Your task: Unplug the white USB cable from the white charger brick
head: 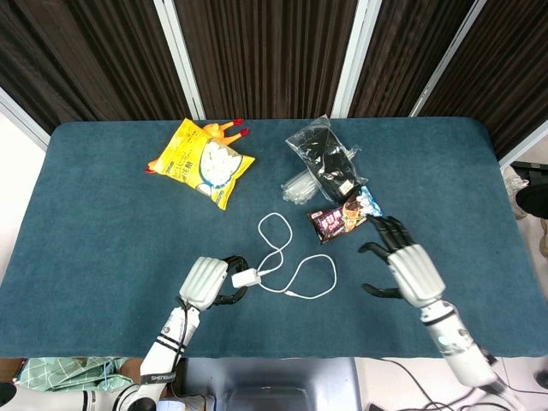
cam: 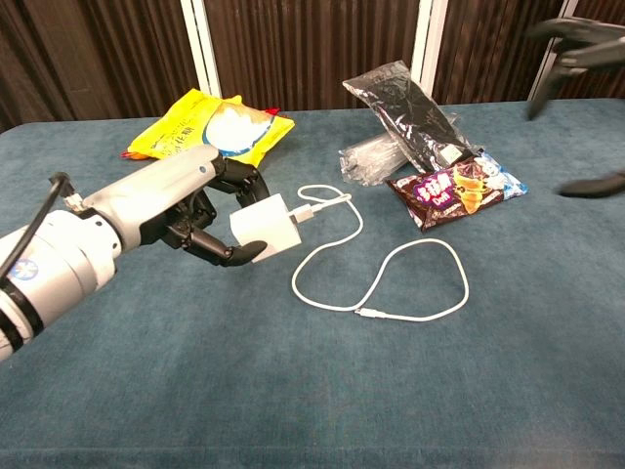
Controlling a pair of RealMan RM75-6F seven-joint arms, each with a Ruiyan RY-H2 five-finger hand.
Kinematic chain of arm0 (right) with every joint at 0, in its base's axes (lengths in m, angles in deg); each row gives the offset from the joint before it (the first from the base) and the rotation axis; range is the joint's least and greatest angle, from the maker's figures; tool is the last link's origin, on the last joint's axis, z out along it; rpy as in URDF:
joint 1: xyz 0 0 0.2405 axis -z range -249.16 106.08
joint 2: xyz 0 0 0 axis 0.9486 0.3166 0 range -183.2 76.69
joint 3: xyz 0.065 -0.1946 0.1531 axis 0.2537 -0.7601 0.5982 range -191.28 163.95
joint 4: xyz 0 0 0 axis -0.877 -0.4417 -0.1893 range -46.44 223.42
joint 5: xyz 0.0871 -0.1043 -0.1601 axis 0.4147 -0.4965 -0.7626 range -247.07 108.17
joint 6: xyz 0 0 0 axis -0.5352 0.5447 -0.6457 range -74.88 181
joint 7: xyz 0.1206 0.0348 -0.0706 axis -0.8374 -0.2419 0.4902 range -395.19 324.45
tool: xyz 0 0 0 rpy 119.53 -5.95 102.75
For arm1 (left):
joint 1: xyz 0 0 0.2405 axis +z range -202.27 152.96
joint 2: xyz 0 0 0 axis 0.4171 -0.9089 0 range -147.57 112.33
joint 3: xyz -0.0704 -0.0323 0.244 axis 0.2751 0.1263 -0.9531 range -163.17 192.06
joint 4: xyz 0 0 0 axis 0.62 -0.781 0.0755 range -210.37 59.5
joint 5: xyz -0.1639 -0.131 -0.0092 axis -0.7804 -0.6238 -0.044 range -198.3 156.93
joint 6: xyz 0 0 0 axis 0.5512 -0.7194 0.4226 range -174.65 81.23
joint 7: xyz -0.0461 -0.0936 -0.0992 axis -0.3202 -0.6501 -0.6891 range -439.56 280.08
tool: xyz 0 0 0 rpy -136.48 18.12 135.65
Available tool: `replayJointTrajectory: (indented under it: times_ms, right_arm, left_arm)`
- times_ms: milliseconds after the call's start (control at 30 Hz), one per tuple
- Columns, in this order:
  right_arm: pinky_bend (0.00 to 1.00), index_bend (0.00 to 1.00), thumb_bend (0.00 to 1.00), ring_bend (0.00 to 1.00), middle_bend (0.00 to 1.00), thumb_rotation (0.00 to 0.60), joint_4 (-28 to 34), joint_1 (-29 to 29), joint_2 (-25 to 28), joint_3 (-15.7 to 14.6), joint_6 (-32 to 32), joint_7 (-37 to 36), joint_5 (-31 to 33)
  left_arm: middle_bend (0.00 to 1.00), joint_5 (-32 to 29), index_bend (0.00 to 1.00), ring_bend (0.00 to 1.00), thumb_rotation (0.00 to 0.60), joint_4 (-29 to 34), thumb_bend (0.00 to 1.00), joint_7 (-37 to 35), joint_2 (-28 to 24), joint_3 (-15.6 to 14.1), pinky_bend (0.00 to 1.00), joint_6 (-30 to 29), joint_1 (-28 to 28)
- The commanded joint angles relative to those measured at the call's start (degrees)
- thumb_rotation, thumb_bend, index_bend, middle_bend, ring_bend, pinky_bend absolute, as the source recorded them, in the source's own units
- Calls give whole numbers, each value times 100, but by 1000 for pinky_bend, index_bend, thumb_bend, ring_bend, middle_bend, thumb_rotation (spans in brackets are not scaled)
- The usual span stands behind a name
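Observation:
My left hand [head: 208,282] [cam: 186,203] grips the white charger brick [head: 246,278] [cam: 262,233] and holds it above the blue table. The white USB cable [head: 291,275] [cam: 381,269] is still plugged into the brick and trails in loops to the right over the cloth, ending in a small loose connector. My right hand [head: 406,265] [cam: 574,44] hovers with fingers spread and holds nothing, to the right of the cable loops and just below the snack packet.
A yellow snack bag [head: 200,162] [cam: 211,134] lies at the back left. A black plastic-wrapped bundle [head: 324,156] [cam: 410,109] and a dark snack packet [head: 345,215] [cam: 455,190] lie at the back right, close to the cable. The table's front edge [head: 282,355] is near both arms.

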Motion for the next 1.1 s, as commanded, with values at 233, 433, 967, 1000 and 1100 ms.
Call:
replayJointTrajectory:
  times_ms: [233, 433, 967, 1000, 1100]
  right_arm:
    - [0, 573, 312, 0, 90, 600, 36, -582, -683, 238, 458, 312, 238]
    - [0, 604, 367, 0, 103, 600, 6, -787, -869, 303, 662, 220, 513]
    - [0, 604, 473, 0, 103, 600, -113, -1274, -1209, 301, 1183, 14, 909]
    - [0, 603, 473, 0, 103, 600, -125, -1302, -1231, 304, 1187, 16, 912]
    - [0, 594, 473, 0, 103, 600, -104, -1386, -1240, 309, 1273, -35, 954]
  left_arm:
    - [821, 29, 756, 989, 600, 197, 522, 275, 14, 4, 1000, -219, 36]
    - [821, 130, 756, 989, 600, 213, 523, 373, 58, -22, 1000, -340, 52]
    - [821, 229, 756, 989, 600, 332, 528, 403, 106, -43, 1000, -446, 93]
    - [821, 227, 756, 989, 600, 338, 528, 394, 111, -42, 1000, -444, 95]
    - [821, 225, 756, 988, 600, 349, 529, 383, 128, -40, 1000, -442, 97]
